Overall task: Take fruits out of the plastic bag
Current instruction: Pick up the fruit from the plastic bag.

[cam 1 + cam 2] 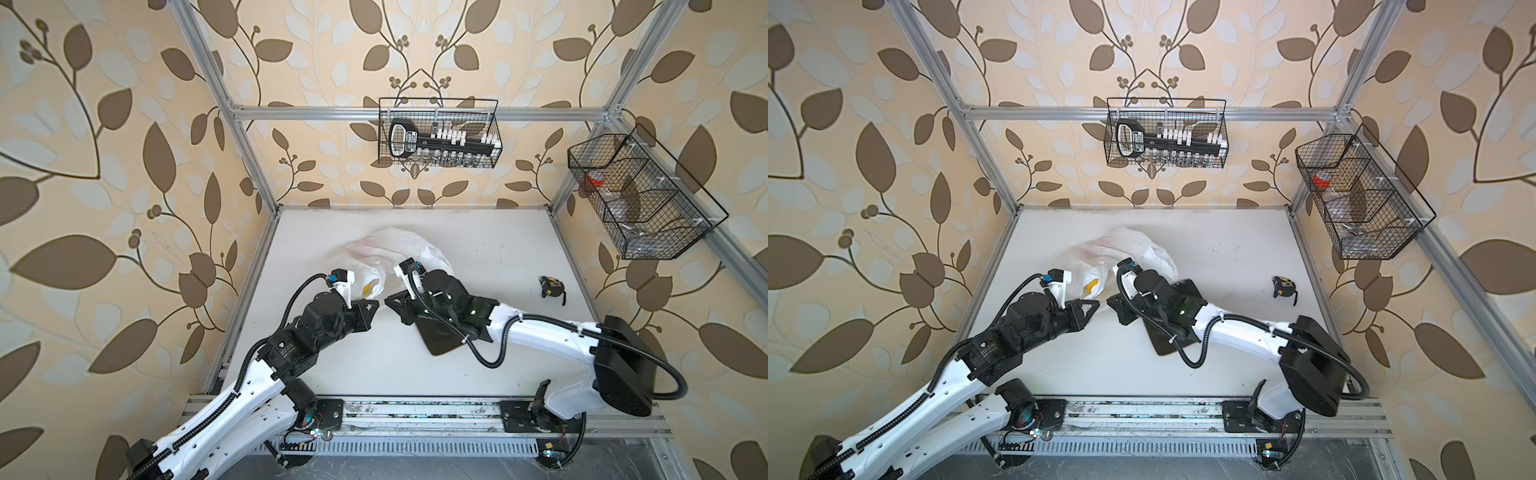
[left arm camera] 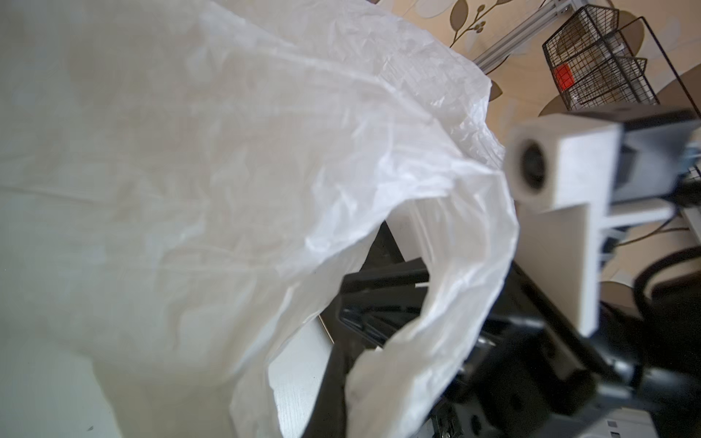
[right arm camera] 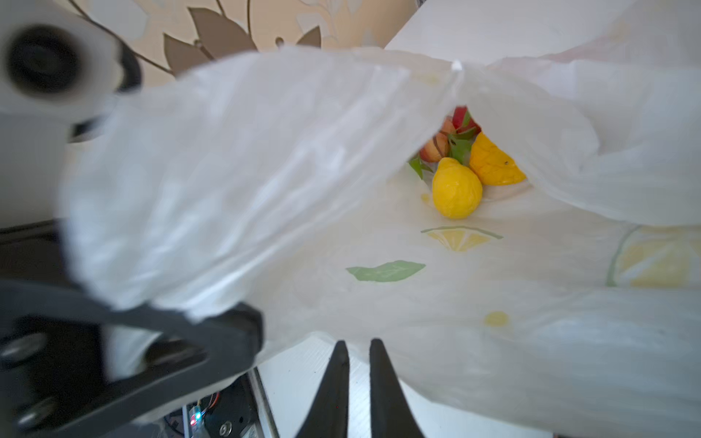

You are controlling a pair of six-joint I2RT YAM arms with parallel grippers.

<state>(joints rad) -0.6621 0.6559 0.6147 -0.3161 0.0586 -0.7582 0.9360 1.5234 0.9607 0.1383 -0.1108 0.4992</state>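
Translucent white crinkly plastic bag point(image 3: 265, 170) holds the glossy red and yellow toy fruits point(image 3: 457, 187) deep inside (none out yet); left gripper point(image 1: 374, 306) clamps its rim, right gripper point(image 3: 356, 349) nearly closed, grip unclear.

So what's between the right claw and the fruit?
Only the bag, its lower sheet printed with a lemon slice and leaf, between the right gripper and the fruit. The right wrist view shows it.

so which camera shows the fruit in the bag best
The right wrist view looks through the open mouth of the bag at the fruit, two yellow ones in front and reddish ones behind. Both top views show just a bit of yellow fruit in the opening and faint tints in the plastic. The left wrist view shows just plastic, no fruit.
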